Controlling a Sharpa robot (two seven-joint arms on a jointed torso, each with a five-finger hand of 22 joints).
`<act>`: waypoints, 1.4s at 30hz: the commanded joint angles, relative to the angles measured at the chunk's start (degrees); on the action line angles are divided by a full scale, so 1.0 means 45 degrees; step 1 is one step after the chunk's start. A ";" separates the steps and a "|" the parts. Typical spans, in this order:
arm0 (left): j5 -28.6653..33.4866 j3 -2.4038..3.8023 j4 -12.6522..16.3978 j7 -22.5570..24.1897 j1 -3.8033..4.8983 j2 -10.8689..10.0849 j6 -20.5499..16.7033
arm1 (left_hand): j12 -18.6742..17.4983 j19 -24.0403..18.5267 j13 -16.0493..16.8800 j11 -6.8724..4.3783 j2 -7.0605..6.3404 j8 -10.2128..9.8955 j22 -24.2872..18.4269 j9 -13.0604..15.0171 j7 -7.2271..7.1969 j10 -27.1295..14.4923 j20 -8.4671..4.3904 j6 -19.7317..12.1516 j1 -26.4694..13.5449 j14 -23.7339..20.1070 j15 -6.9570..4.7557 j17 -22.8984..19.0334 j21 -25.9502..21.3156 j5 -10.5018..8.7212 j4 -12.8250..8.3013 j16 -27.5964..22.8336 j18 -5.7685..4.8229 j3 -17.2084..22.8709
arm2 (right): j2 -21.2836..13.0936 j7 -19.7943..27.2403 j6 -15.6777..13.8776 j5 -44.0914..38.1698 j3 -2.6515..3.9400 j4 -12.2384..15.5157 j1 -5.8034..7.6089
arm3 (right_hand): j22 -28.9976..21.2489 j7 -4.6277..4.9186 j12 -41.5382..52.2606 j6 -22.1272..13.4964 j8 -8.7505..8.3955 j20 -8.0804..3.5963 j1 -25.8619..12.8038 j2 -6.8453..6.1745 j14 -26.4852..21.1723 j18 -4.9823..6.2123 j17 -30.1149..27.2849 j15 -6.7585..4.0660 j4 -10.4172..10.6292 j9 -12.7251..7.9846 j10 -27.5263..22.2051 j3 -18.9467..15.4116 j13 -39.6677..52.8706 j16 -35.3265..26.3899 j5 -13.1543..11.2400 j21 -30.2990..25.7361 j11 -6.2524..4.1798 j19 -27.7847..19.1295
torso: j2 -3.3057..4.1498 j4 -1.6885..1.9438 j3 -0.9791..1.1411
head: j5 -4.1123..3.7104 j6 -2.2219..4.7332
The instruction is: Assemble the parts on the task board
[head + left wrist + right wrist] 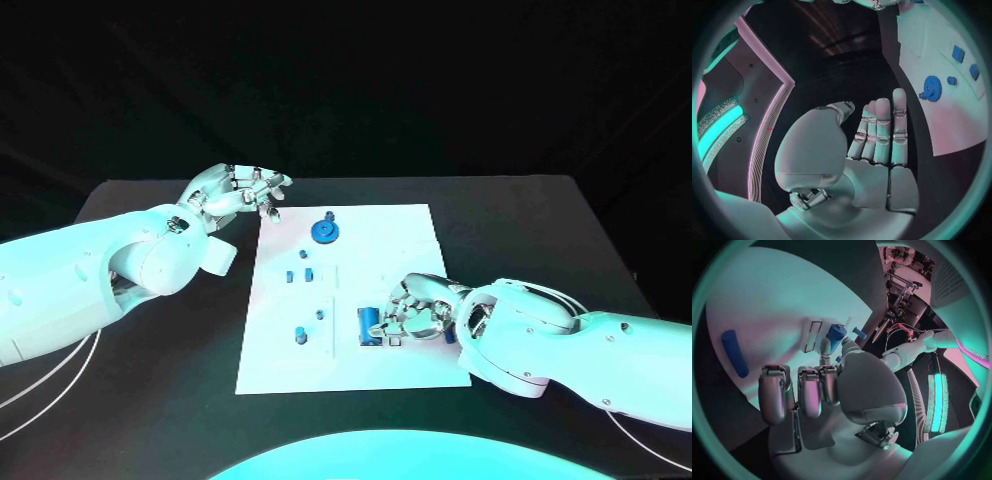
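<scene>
The white task board lies in the middle of the black table. A round blue gear stands near its far edge, and it also shows in the left wrist view as the gear on the board. My right hand is raised over the board's near right part, its fingers curled. Thumb and a finger pinch a blue part, seen as a blue block at the fingertips. My left hand hovers off the board's far left corner, fingers stretched out and holding nothing.
Small blue parts lie in the board's middle left and another nearer the front edge. A long blue piece lies on the board beside my right hand. Bare black table surrounds the board.
</scene>
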 commanded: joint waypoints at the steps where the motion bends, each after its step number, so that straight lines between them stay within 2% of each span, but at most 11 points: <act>1: 0.0053 0.0006 0.0021 0.0070 0.0004 0.0009 0.0207 | 0.0051 0.0064 -0.0011 0.0021 -0.0008 -0.0027 -0.0012 -0.0014 -0.0014 -0.0086 -0.0003 -0.0094 -0.0085 -0.0087 -0.0017 0.0020 -0.0066 0.0056 -0.0005 -0.0046 0.0176 -0.0069 | -0.0059 -0.0074 0.0156 -0.0354 -0.0005 0.0015 -0.0038 | 0.2860 -0.0101 0.0075 -0.0006 0.0017 -0.0105 0.0190 -0.0024 0.1275 -0.0123 0.3131 -0.0095 -0.0001 -0.0019 0.0607 0.0077 0.2341 0.0077 -0.0016 0.0035 -0.0069 0.0966 | 0.0001 -0.0016 0.0007 | -0.0005 0.0002; 14: 0.0045 0.0006 0.0024 0.0060 0.0004 -0.0008 0.0221 | 0.0055 0.0072 -0.0019 0.0021 0.0015 -0.0025 -0.0022 -0.0015 -0.0015 -0.0090 -0.0003 -0.0093 -0.0106 -0.0087 -0.0017 0.0022 -0.0079 0.0058 -0.0003 -0.0049 0.0177 -0.0073 | -0.0321 0.0058 0.0104 -0.0365 -0.0004 0.0219 -0.0078 | 0.2864 -0.0080 0.0080 0.0034 0.0013 -0.0106 0.0130 -0.0174 0.1275 -0.0125 0.3130 -0.0090 0.0060 -0.0049 0.0612 0.0091 0.2350 0.0076 -0.0035 0.0038 -0.0056 0.0968 | 0.0001 -0.0021 0.0023 | 0.0015 0.0009; 21: 0.0045 0.0006 0.0017 0.0059 0.0004 -0.0012 0.0218 | 0.0055 0.0072 -0.0019 0.0021 0.0015 -0.0025 -0.0022 -0.0015 -0.0015 -0.0090 -0.0003 -0.0093 -0.0106 -0.0087 -0.0017 0.0022 -0.0079 0.0058 -0.0003 -0.0049 0.0177 -0.0073 | -0.0498 0.0169 -0.0200 -0.0304 -0.0004 0.0388 -0.0085 | 0.2861 -0.0069 0.0067 0.0046 0.0008 -0.0103 0.0036 -0.0213 0.1272 -0.0122 0.3117 -0.0083 0.0072 -0.0065 0.0606 0.0094 0.2343 0.0070 -0.0037 0.0023 -0.0046 0.0964 | -0.0001 -0.0010 0.0015 | 0.0010 0.0000; 28: 0.0045 0.0005 0.0020 0.0058 0.0004 -0.0004 0.0224 | 0.0055 0.0072 -0.0019 0.0021 0.0015 -0.0025 -0.0022 -0.0015 -0.0015 -0.0090 -0.0003 -0.0093 -0.0106 -0.0087 -0.0017 0.0022 -0.0079 0.0058 -0.0003 -0.0049 0.0177 -0.0073 | -0.0458 0.0232 -0.0057 -0.0070 -0.0005 0.0536 -0.0096 | 0.2866 -0.0064 0.0078 0.0063 0.0007 -0.0099 -0.0056 -0.0261 0.1272 -0.0124 0.3120 -0.0077 0.0073 -0.0079 0.0615 0.0095 0.2354 0.0071 -0.0037 0.0031 -0.0040 0.0967 | 0.0003 0.0002 0.0008 | 0.0044 -0.0018; 33: 0.0045 0.0005 0.0026 0.0059 0.0004 -0.0014 0.0215 | 0.0055 0.0072 -0.0019 0.0021 0.0015 -0.0025 -0.0022 -0.0015 -0.0015 -0.0090 -0.0003 -0.0093 -0.0106 -0.0087 -0.0017 0.0022 -0.0079 0.0058 -0.0003 -0.0049 0.0177 -0.0073 | -0.0371 0.0227 0.0058 0.0019 -0.0013 0.0433 -0.0130 | 0.2865 -0.0067 0.0081 0.0068 0.0007 -0.0098 -0.0067 -0.0272 0.1272 -0.0123 0.3119 -0.0076 0.0066 -0.0082 0.0616 0.0101 0.2357 0.0071 -0.0034 0.0027 -0.0041 0.0966 | -0.0001 -0.0007 -0.0005 | 0.0061 -0.0024; 42: 0.0045 0.0005 0.0040 0.0064 0.0004 -0.0024 0.0212 | 0.0055 0.0072 -0.0019 0.0021 0.0015 -0.0025 -0.0022 -0.0015 -0.0015 -0.0090 -0.0003 -0.0093 -0.0106 -0.0087 -0.0017 0.0022 -0.0079 0.0058 -0.0003 -0.0049 0.0177 -0.0073 | -0.0079 0.0044 -0.0210 -0.0108 -0.0020 0.0207 -0.0236 | 0.2871 -0.0090 0.0091 0.0086 0.0007 -0.0097 0.0019 -0.0227 0.1274 -0.0125 0.3127 -0.0081 0.0040 -0.0101 0.0625 0.0221 0.2369 0.0074 -0.0010 0.0037 -0.0057 0.0969 | 0.0002 -0.0004 0.0010 | 0.0093 -0.0025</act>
